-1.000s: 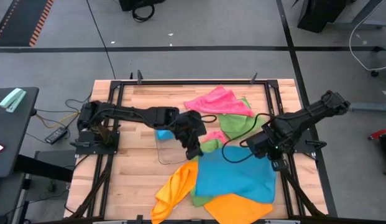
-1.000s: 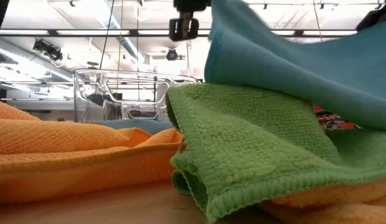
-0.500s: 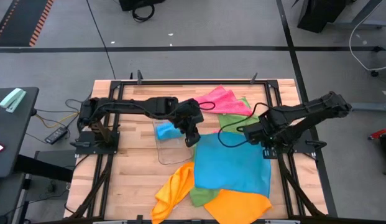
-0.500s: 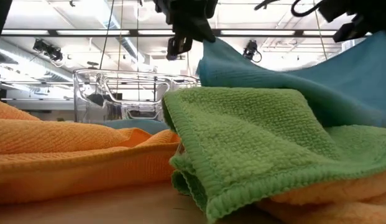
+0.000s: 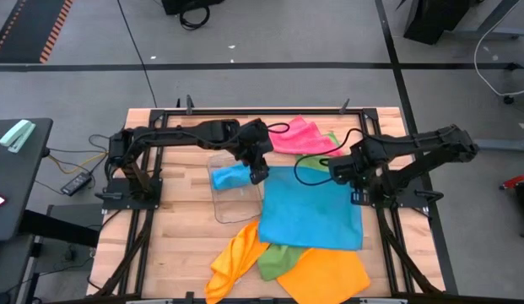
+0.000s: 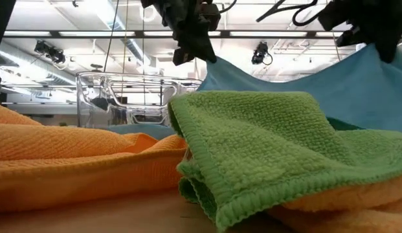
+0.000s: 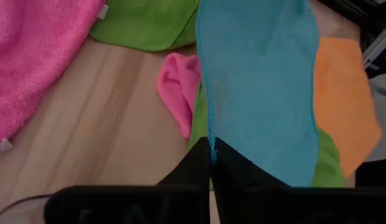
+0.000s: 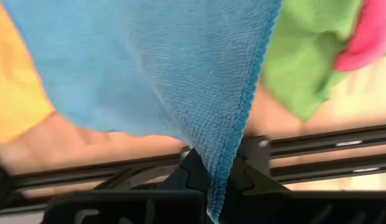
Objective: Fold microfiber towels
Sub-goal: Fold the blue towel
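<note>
A sky-blue towel (image 5: 312, 207) is spread over the pile in the middle of the table, between my two grippers. My left gripper (image 5: 261, 174) is shut on its far left corner, and my right gripper (image 5: 356, 194) is shut on its far right corner. Under and around it lie an orange towel (image 5: 236, 262), a second orange towel (image 5: 325, 277), a green towel (image 5: 274, 260) and, farther back, a pink towel (image 5: 299, 135) on another green one (image 5: 322, 159). In the low view the blue towel (image 6: 304, 84) slopes down behind the green towel (image 6: 252, 149). My left gripper pinches the blue towel's far left corner (image 7: 211, 142) between its two fingers, slanting down from the far left. The corner is raised; the cloth runs down from it onto the pile. My right gripper pinches the far right corner (image 8: 219, 163) between its two fingers, pointing down from above. That corner is lifted too, and the far edge (image 6: 285, 61) stretches between both grippers.
A clear plastic tray (image 5: 221, 201) stands left of the blue towel with a folded blue cloth (image 5: 230, 176) in it. Black frame rails (image 5: 375, 245) run along the table's sides. Bare wood (image 5: 181, 228) lies at the near left.
Both grippers have moved toward the table's far edge, the right one also a little to the left, each keeping its corner. The blue towel has slid toward the far edge and spread out flatter, uncovering more of the orange and green towels at the near side.
</note>
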`<state>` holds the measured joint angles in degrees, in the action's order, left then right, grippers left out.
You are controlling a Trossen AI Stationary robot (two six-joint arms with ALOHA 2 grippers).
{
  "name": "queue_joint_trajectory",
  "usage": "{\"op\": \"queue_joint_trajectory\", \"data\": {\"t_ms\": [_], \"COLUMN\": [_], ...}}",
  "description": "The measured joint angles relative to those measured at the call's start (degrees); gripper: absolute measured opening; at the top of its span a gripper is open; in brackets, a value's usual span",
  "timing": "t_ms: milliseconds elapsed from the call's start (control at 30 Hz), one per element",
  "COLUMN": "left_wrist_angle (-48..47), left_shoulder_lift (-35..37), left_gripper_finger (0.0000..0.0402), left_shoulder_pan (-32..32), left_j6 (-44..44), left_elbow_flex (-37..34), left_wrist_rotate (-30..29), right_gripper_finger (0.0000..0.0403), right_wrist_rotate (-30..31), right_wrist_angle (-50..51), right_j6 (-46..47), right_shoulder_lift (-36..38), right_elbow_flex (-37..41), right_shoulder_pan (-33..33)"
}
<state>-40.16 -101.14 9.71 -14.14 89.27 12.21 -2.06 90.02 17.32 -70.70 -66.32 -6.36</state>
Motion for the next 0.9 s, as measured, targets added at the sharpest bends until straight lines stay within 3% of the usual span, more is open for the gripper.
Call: {"op": "queue_joint_trajectory", "data": {"t_ms": [267,567,900], "left_wrist_angle": [0.0,-0.3,0.1], "left_shoulder_lift": [0.0,-0.2,-0.6], "left_gripper_finger": [0.0026,0.0009,0.0024], "left_shoulder_pan": [2.4,1.9,0.3], "left_j6": [4.3,-0.6,-7.8], "left_elbow_flex": [0.0,0.0,0.0], "left_wrist_rotate": [-4.2,-2.8,-3.3], "right_gripper_finger": [0.0016,0.0016,0.0016], "right_wrist_rotate": [6.2,6.1,3.6], "right_wrist_angle": [0.0,0.0,-4.1], "right_j6": [-4.6,-7.3,-5.5], "right_shoulder_lift": [0.0,0.0,0.0], "right_elbow_flex": [0.0,0.0,0.4], "right_shoulder_pan": [5.2,8.4,9.4]}}
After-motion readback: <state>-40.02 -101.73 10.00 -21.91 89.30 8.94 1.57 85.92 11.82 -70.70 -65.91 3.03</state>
